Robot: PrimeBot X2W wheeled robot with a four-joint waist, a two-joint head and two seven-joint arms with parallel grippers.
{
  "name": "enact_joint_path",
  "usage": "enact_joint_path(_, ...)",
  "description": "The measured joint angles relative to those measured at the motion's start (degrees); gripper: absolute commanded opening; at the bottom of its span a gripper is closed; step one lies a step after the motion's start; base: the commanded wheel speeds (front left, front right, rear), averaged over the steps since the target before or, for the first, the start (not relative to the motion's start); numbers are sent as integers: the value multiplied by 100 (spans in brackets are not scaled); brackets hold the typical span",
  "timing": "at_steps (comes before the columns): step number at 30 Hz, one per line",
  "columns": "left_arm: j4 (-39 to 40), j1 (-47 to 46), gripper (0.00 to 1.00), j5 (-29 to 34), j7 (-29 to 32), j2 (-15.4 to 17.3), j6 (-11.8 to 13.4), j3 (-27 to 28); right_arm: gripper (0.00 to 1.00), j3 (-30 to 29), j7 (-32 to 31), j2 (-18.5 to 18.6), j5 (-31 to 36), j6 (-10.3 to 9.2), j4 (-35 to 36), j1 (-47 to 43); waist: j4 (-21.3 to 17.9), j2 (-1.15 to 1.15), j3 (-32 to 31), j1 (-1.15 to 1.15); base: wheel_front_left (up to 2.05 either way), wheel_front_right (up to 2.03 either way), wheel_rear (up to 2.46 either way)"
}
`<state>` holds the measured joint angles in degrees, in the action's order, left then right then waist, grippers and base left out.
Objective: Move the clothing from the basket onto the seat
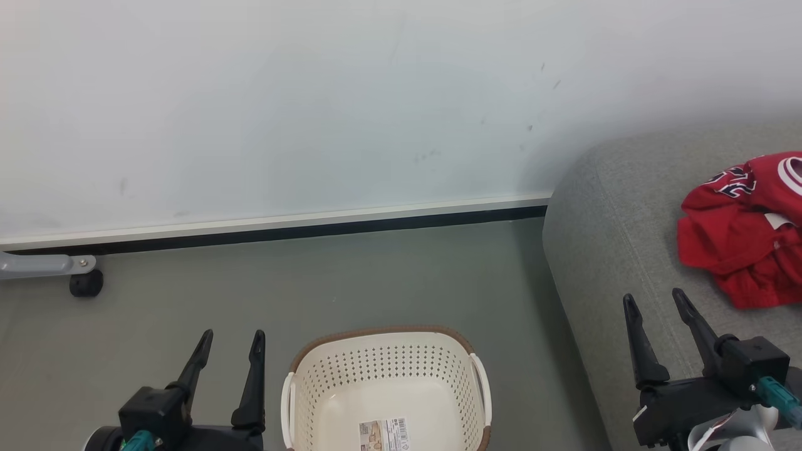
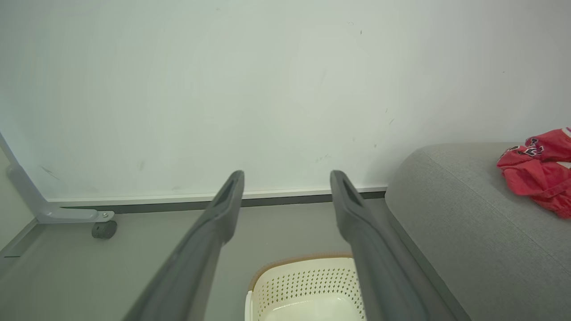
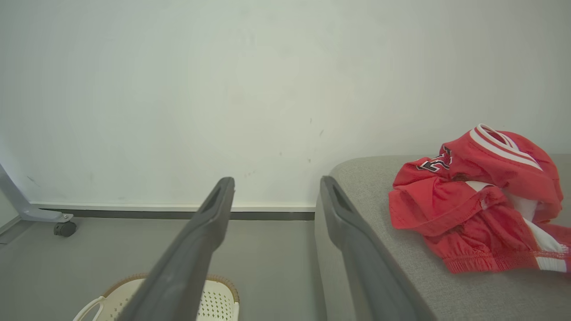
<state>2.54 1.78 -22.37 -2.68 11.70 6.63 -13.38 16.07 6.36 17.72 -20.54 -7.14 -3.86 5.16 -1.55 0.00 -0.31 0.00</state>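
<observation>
Jaws on both arms stand wide apart, gripping nothing: left jaws beside the basket (image 1: 382,360), right jaws at the near edge of the seat (image 1: 614,250). Basket rests on the floor (image 1: 376,282), label sticker (image 1: 383,435) visible on its bottom. Farther right, we log the clothing (image 1: 739,238) crumpled on the seat.

Clothing (image 1: 745,232): bright red jersey garments, white trim, black-and-white numerals; a crumpled heap on the seat (image 1: 614,250), set back from its rounded end.
Seat: grey upholstery, stitched seam.
Basket (image 1: 382,333): cream perforated plastic, brown rim, white handles; upright on the floor (image 1: 388,275) near that end, label sticker on its bare bottom.
</observation>
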Motion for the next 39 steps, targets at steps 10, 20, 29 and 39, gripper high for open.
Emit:
enact_joint_path(10,0,1,100,87,4,-86,43,40,100,-162,-199,-21,151,0,205,-70,-9,0,-21,0,0,0,0)
enact_joint_path(20,0,3,100,187,40,-111,43,90,100,-197,-388,-66,246,0,381,-107,-6,0,-16,0,0,0,0)
enact_joint_path(29,1,16,100,241,57,-143,44,134,100,-288,-531,-79,253,-1,504,-135,-19,0,5,0,0,0,0)
enact_joint_path(39,-201,108,0,33,112,-248,-15,212,0,-400,-630,-247,21,60,310,-281,-9,0,19,0,0,0,0)
